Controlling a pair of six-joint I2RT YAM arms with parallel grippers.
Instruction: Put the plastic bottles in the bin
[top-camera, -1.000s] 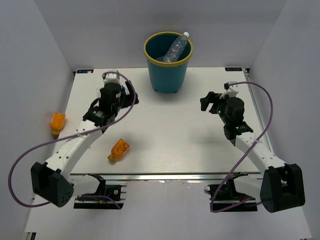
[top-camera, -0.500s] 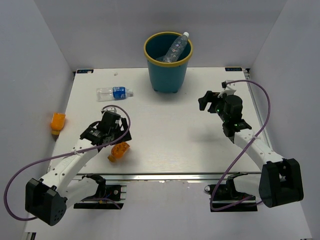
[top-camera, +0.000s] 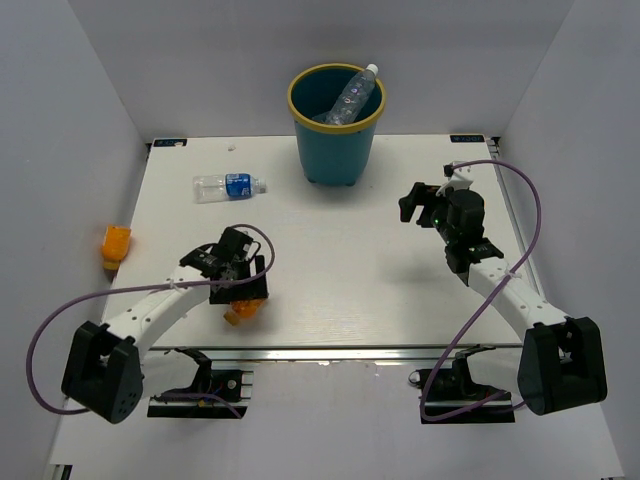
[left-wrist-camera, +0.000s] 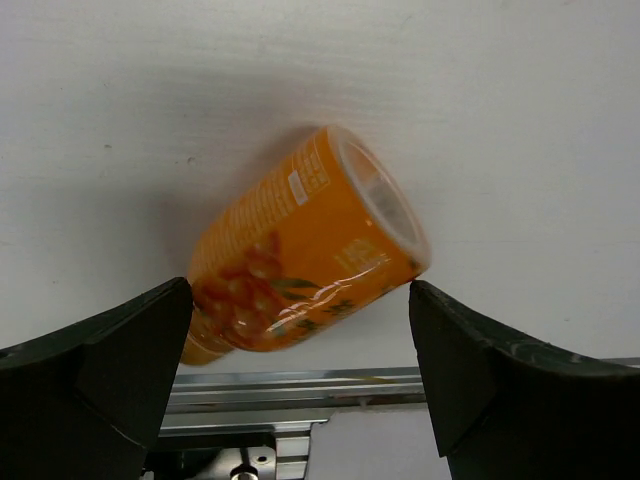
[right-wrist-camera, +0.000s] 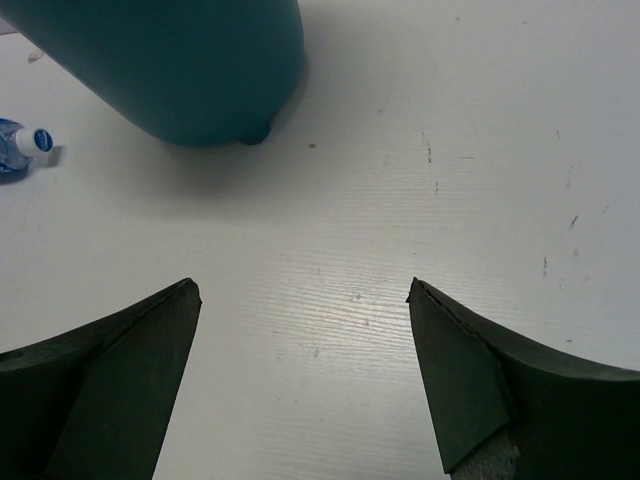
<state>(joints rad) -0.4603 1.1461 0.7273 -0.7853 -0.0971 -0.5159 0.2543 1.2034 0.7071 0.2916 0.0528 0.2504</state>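
Note:
The teal bin (top-camera: 335, 150) with a yellow rim stands at the back centre, and one clear bottle (top-camera: 355, 93) leans inside it. A clear bottle with a blue label (top-camera: 227, 186) lies on the table at the back left. One stubby orange bottle (top-camera: 116, 245) lies at the left edge. Another orange bottle (left-wrist-camera: 300, 245) lies on its side near the front edge, between the open fingers of my left gripper (left-wrist-camera: 300, 290), nudged a little to the right. My right gripper (right-wrist-camera: 303, 288) is open over bare table, right of the bin (right-wrist-camera: 180, 60).
The table's front edge and a metal rail (left-wrist-camera: 300, 385) run just beyond the orange bottle under my left gripper. Grey walls enclose the table on three sides. Purple cables loop off both arms.
My left arm has swung from the back left to the front, and its open fingers now straddle the orange bottle. That uncovered the clear blue-label bottle. My right arm barely moved.

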